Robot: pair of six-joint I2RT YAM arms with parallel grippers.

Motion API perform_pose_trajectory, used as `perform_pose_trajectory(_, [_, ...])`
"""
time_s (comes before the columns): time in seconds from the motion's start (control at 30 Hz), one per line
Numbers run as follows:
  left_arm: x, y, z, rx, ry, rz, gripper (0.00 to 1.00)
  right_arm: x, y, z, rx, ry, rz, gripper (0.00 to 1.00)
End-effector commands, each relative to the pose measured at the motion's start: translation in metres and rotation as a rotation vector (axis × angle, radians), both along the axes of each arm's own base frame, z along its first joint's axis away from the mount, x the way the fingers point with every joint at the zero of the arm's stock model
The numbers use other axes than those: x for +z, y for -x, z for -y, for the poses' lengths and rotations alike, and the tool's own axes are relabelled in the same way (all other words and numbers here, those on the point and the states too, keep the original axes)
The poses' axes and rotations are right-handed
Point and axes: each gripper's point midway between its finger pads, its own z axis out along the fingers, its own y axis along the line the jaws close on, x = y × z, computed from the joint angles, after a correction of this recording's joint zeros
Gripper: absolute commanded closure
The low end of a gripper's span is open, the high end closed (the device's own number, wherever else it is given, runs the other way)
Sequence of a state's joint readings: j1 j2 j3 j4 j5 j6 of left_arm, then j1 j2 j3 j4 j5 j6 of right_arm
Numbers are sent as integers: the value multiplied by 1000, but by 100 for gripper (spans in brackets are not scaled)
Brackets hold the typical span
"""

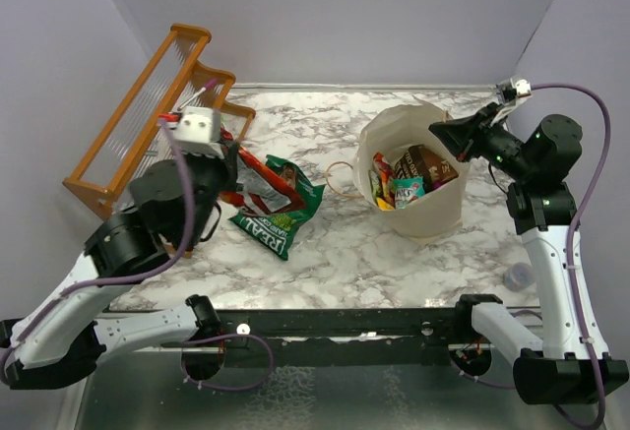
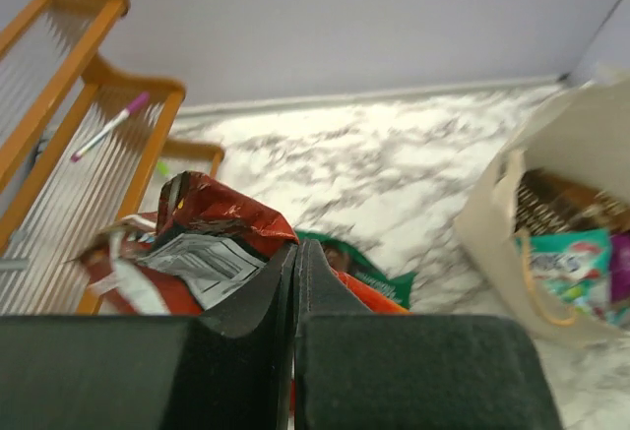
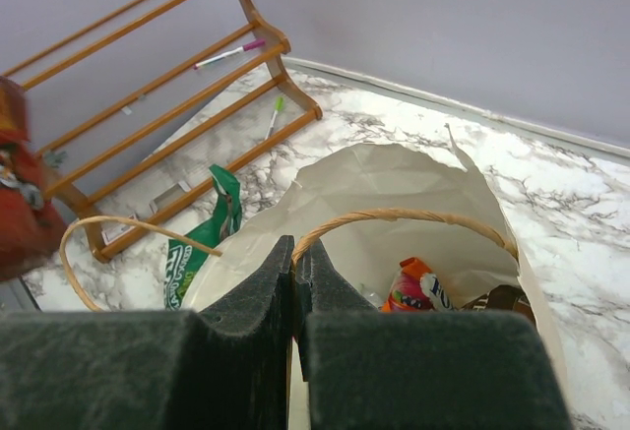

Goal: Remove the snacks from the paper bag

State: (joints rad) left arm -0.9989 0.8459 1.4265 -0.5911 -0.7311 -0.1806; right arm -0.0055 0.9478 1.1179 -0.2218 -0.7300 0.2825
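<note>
At the left claw's (image 2: 295, 249) tips, a crinkled red packet (image 2: 221, 215) is pinched; the right claw (image 3: 295, 249) is closed on the paper bag's (image 3: 394, 179) handle.
The black padded fingers (image 2: 246, 312) of both claws are pressed together. The red packet's glossy foil is creased and held high above a flat green bag (image 1: 281, 212) lying on the marbled table (image 1: 345, 248), beside a slatted orange wooden rack (image 1: 128, 125). The creased cream paper bag, with thin cord handles (image 3: 413, 215), stands upright well right of the left claw, and glossy packets (image 1: 409, 182) are seen inside it.
</note>
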Motion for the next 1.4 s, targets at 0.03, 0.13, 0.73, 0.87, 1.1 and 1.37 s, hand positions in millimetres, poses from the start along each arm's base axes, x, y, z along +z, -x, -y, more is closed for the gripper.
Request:
perform_pose_trajectory(0.03, [-55,-18,-5,168,-137,-119,100,3,2,3,-28,10,19,98])
perform_pose_trajectory(0.13, [-76,-22,0,200,-139,-166,100,5,3,3,-28,12,23,98])
perform_pose_trajectory(0.73, [-127,-26,-13,329,-191,-209,100,2,8,4,-32,13,30,98])
perform_pose_trajectory(0.87, [-139,-39,-1,322,-211,-215,100,2,10,5,-39,14,36,98])
perform_pose_trajectory(1.1, [-165,-87,34,269,-161,-350,100,9,16,4,-35,10,50,98])
perform_pose_trajectory(1.37, [-229,-150,81,111,-118,-525,100,12,21,2,-25,3,52,98])
